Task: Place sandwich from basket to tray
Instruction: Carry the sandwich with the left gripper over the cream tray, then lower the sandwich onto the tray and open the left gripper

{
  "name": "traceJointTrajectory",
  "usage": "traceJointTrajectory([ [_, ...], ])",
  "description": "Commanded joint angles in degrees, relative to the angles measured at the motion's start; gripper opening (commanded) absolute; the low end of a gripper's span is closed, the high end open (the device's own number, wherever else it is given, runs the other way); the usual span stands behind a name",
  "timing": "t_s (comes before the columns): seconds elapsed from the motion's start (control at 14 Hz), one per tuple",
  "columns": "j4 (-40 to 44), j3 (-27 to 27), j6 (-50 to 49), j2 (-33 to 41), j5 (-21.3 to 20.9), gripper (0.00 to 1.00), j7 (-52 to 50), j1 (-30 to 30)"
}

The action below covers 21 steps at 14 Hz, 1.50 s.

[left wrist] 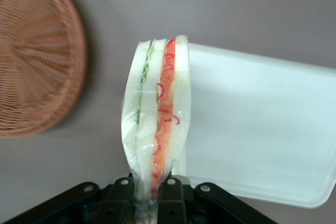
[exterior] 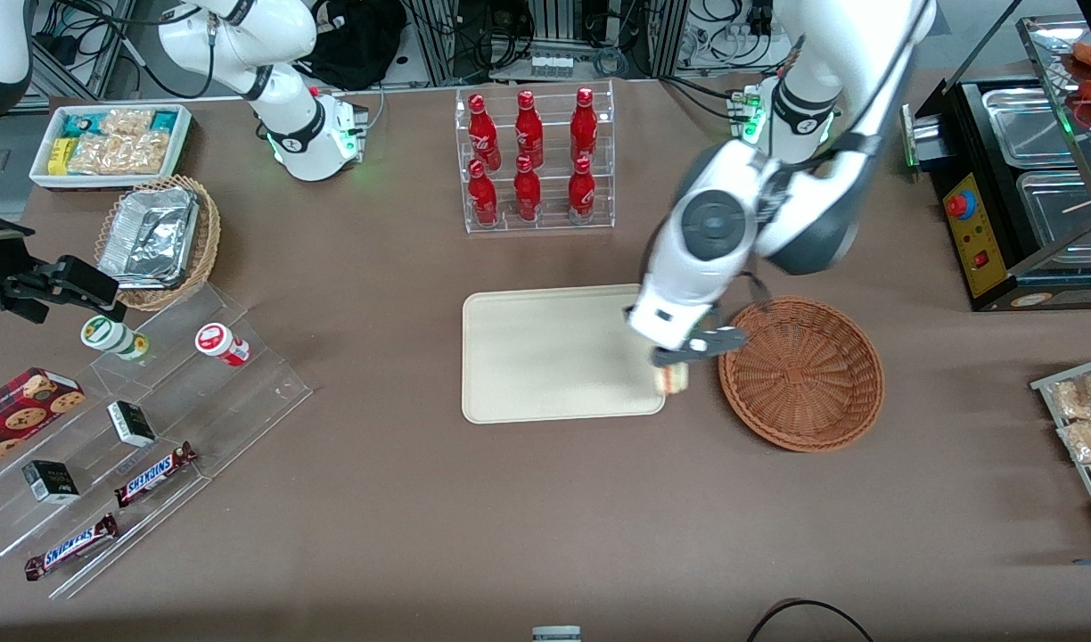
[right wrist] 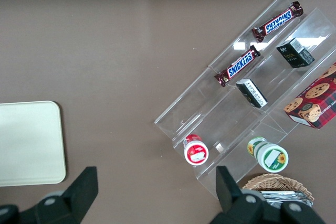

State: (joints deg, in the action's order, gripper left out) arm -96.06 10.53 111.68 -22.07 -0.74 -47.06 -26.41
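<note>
Spanning the middle of the brown table point(exterior: 545, 526), the cream tray point(exterior: 545, 357) lies flat and bare, with the reddish-brown wicker basket point(exterior: 808, 374) just beside it toward the working arm's end, the two not touching. Nothing lies in the basket. The left arm reaches down over the gap between them, and its gripper point(exterior: 679, 364) hangs above the tray's edge nearest the basket. The jaws are clamped on the wrapped end of the sandwich point(exterior: 671, 379), which hangs held clear of both tray and basket. In the wrist view the sandwich point(left wrist: 156, 124) shows its cut edge, a green stripe and a red-orange stripe between white bread, inside clear film, over the tray's rim point(left wrist: 262, 192) and beside the basket point(left wrist: 37, 61).
</note>
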Motion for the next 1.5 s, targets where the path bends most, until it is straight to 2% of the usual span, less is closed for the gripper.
traceJointTrajectory([
  [0.0, 4.1, -0.9, 1.7, -6.0, -0.7, 0.11, -0.6, -5.7],
  [0.21, 4.4, -0.9, 7.1, -9.7, -0.9, 0.11, -0.2, -8.1],
  [0.64, 6.8, -1.0, 9.9, -15.8, -1.6, 0.12, -0.8, -12.6],
  [1.07, 7.3, -1.0, 12.8, -18.4, -1.7, 0.14, -1.8, -13.2],
  [1.14, 7.3, -1.0, 12.8, -18.4, -1.7, 0.35, -1.8, -13.2],
  [1.21, 7.3, -1.0, 12.8, -18.3, -1.7, 0.76, -1.8, -13.2],
  [1.29, 7.3, -1.0, 12.7, -17.9, -1.7, 1.00, -1.9, -13.1],
  [1.43, 7.2, -1.1, 12.2, -16.3, -1.7, 1.00, -4.1, -13.1],
])
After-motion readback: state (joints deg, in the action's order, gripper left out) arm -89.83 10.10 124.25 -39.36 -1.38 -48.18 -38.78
